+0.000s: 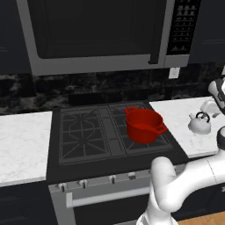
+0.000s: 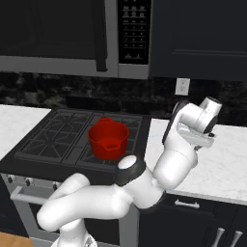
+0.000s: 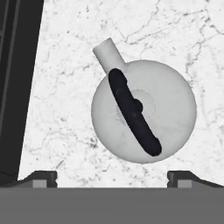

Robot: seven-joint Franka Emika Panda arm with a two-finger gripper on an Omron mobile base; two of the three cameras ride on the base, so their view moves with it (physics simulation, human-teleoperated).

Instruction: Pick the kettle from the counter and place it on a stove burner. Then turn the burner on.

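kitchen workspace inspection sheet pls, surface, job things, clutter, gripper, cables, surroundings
surface: white marble counter on both sides of the black cooktop.
job's things: kettle upright on the counter right of the cooktop, spout toward the cooktop in the hand view; the burners are free except the one under the pot.
clutter: red pot on a right-hand burner.
gripper: gripper above the kettle, looking down on it, tips spread wide, nothing between them.
cables: nothing seen.
surroundings: microwave above the cooktop, dark backsplash, wall outlet, dark cabinets.
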